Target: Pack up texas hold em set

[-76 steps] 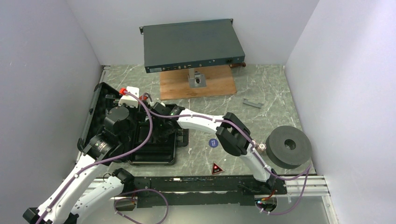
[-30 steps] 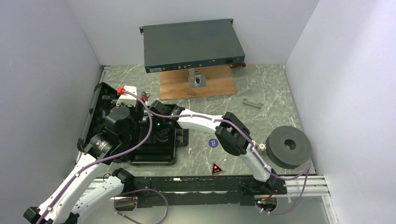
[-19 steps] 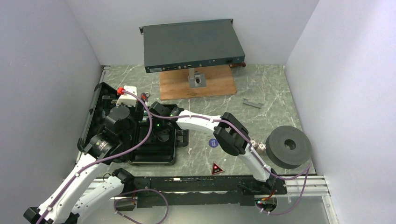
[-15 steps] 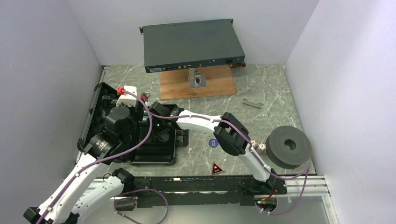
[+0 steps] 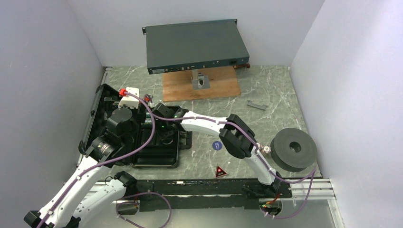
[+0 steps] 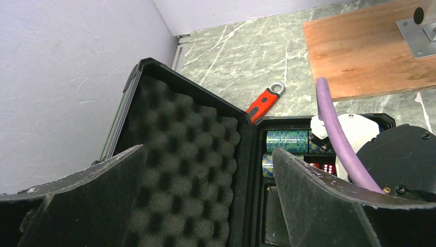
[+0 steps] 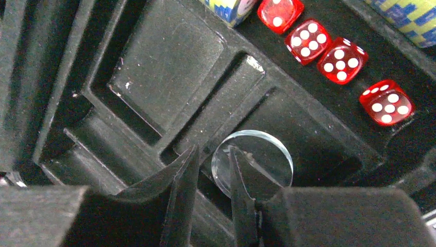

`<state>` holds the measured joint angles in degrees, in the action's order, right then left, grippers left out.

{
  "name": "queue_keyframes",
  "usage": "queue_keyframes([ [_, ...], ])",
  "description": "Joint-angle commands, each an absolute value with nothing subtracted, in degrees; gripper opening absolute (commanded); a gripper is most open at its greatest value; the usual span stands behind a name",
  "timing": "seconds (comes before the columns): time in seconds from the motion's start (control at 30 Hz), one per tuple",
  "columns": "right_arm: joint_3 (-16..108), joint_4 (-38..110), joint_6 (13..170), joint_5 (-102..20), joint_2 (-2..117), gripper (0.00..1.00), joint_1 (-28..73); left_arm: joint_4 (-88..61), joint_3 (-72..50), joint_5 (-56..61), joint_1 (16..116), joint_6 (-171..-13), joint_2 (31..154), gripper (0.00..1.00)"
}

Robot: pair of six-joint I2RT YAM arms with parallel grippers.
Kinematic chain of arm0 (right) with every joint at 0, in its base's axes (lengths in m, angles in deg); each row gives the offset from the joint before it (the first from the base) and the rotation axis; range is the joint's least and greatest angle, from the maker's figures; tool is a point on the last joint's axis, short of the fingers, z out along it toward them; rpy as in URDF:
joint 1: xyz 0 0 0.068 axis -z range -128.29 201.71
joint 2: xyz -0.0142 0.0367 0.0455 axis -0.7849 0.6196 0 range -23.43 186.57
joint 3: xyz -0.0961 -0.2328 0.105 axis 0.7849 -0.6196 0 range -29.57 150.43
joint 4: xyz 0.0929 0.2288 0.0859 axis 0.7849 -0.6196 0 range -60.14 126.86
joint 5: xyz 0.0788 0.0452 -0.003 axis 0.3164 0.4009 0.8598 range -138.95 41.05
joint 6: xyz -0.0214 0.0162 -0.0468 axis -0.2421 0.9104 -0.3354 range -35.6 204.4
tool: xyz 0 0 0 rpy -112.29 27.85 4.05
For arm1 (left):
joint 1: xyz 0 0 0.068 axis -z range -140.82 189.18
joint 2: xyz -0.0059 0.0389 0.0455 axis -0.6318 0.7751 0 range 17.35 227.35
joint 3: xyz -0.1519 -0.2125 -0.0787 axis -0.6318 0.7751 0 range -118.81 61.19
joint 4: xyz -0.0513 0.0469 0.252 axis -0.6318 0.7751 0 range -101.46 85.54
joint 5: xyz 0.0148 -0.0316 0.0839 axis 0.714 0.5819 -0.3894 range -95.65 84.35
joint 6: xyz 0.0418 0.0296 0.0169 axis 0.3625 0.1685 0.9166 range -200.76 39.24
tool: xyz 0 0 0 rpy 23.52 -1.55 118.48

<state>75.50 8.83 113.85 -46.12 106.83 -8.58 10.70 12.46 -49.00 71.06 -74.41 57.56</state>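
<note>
Case open at the left of the worktop, foam lid thrown back toward the wall, tray to its right. Right hand down inside the tray, narrowed to a slit, rim of a clear disc caught between the fingers. Disc over a rectangular recess (seated or not, cannot tell). Four red dice in a row in the next channel, just beyond the disc, apart from the hand. Chips on their sides in stacks at the tray's far end, beside the dice.

Left hand spread wide over the lid and the tray's edge, holding nothing.

Out on the worktop, right of the case: blue disc near the right arm's elbow, red triangle nearer the bases, both well apart from the tray. Red-handled wrench behind the case, close to its far edge. Further back, rack raised on a stand over a wood board; foam ring at the far right.
</note>
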Motion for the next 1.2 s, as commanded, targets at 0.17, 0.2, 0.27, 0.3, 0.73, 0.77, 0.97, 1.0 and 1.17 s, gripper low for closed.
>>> queue_keyframes([
  [0.17, 71.0, 12.0, 110.2, -48.7, 95.7, 0.45, -8.4, 9.7, 11.7, -49.5, 70.8, -74.7, 56.7, 0.99],
  [0.2, 70.6, 12.0, 110.0, -50.0, 94.8, 0.47, -8.4, 9.7, 11.7, -49.5, 70.8, -74.7, 56.6, 0.99],
  [0.27, 69.4, 12.1, 109.6, -52.1, 92.9, 0.49, -8.4, 9.7, 11.8, -49.1, 70.8, -74.7, 56.5, 0.99],
  [0.3, 68.7, 12.0, 109.4, -53.3, 91.9, 0.49, -8.4, 9.7, 11.8, -48.4, 70.8, -74.7, 56.5, 0.99],
  [0.73, 52.8, 14.6, 105.9, -72.9, 74.0, 0.79, -7.1, 7.3, 13.3, -36.6, 70.8, -73.0, 52.7, 0.99],
  [0.77, 51.6, 15.0, 105.5, -74.3, 72.3, 0.81, -6.9, 7.5, 13.3, -33.8, 70.8, -72.9, 52.6, 0.99],
  [0.97, 46.3, 15.5, 104.2, -81.1, 65.5, 0.92, -4.5, 7.7, 13.5, -19.3, 70.9, -71.9, 53.4, 0.99],
  [1.0, 45.7, 15.2, 104.4, -81.6, 64.7, 0.93, -3.7, 8.0, 13.4, -17.7, 70.9, -71.9, 54.3, 0.99],
  [1.17, 39.9, 16.6, 105.3, -82.0, 57.4, 0.95, 0.6, 9.0, 12.4, -10.9, 72.7, -71.7, 59.3, 0.99],
])
